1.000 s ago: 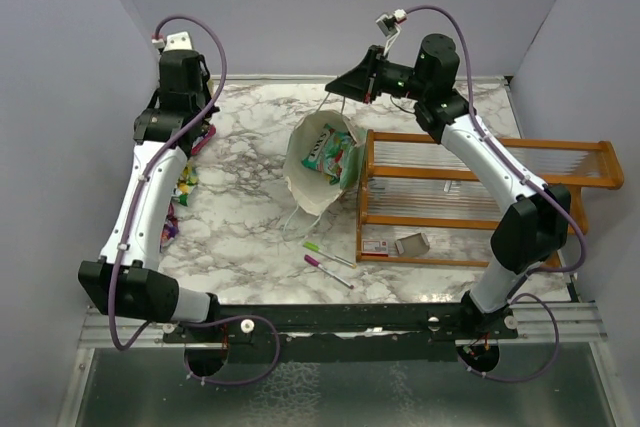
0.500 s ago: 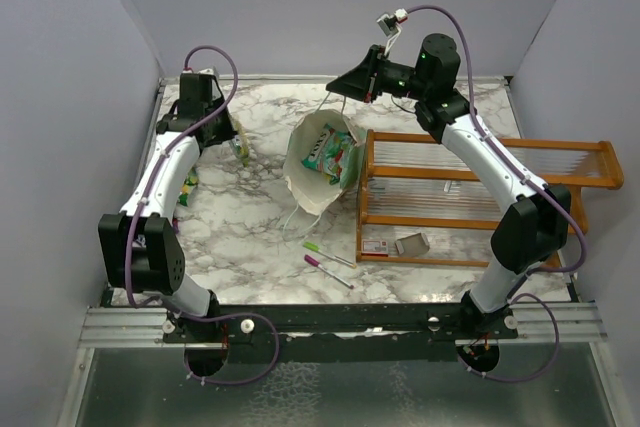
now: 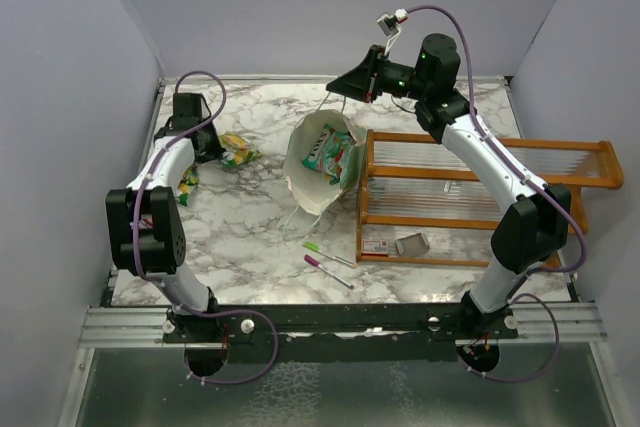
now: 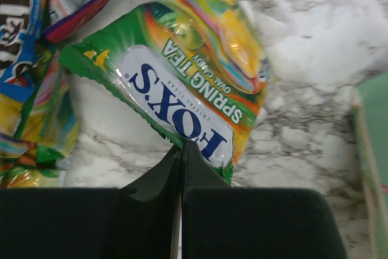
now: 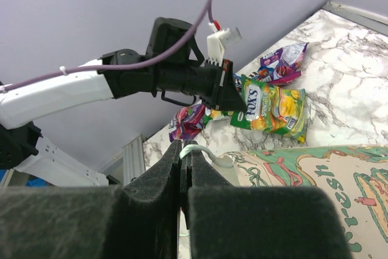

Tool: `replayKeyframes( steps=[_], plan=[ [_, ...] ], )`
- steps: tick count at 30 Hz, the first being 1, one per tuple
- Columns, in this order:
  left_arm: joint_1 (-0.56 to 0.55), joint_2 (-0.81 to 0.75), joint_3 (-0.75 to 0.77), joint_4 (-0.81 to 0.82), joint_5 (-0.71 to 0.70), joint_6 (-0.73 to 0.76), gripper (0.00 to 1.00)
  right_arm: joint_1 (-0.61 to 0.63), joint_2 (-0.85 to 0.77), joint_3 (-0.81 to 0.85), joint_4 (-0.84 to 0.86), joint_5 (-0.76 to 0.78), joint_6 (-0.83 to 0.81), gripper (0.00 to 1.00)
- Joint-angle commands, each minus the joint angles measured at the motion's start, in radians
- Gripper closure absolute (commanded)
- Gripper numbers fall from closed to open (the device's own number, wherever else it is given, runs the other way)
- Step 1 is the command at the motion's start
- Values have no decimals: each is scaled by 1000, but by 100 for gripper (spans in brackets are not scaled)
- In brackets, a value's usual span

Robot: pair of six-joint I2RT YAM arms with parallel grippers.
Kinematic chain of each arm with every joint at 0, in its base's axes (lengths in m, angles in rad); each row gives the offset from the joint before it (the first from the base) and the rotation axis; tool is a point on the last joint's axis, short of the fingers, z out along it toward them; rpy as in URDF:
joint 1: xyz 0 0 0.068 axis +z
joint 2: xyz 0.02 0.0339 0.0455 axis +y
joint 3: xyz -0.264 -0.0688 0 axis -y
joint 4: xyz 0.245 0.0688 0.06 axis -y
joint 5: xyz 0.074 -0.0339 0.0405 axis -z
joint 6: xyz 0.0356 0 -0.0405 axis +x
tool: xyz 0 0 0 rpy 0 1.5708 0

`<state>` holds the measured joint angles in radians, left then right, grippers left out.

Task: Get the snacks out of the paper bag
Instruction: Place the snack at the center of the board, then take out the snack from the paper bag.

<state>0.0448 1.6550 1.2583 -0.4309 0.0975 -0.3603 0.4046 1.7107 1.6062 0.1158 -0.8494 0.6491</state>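
several packets on the marble, more in the bag

the paper bag (image 3: 298, 177) sits mid-worktop, toward the far edge, tipped so its mouth faces the overhead camera. inside, on the cream lining, you can see a green packet (image 3: 326, 155). your right claw (image 5: 182, 151) is pressed together on the bag's white string handle (image 5: 206, 150), up above the bag's far rim. near the far left corner, the fox's packet (image 4: 182, 83) hangs tilted over the marble. your left claw (image 4: 182, 148) is closed, nipping one edge of it. more loose packets (image 4: 27, 98) crowd the left edge, just beside it. an orange wooden rack (image 3: 470, 192) stands just beside the bag on its right. two pens (image 3: 328, 255) lie between the bag and the near edge.
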Motion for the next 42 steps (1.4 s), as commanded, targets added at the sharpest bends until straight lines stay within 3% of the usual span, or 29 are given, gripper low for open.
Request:
replayKeyframes(
  steps=[1, 11, 18, 22, 30, 34, 42],
  plan=[
    [10, 19, -25, -1, -135, 43, 97, -4, -24, -2, 2, 14, -13, 99],
    [0, -128, -100, 43, -215, 56, 49, -4, 4, 3, 20, -27, 12, 99],
    [-7, -376, -205, 78, 32, -34, 32, -4, 9, 13, 11, -53, -18, 99],
    [-68, -532, -312, 144, 188, -124, 23, -4, 14, 12, 14, -61, -20, 99],
    [-395, -708, -444, 299, 168, -254, 21, -1, 13, -7, 44, -89, -1, 99],
    [-528, -659, -405, 312, 111, -236, 23, 6, 6, -15, 50, -98, 2, 99],
    [-828, -481, -276, 282, -197, -124, 38, 10, -9, -12, 49, -97, 7, 99]
  ],
)
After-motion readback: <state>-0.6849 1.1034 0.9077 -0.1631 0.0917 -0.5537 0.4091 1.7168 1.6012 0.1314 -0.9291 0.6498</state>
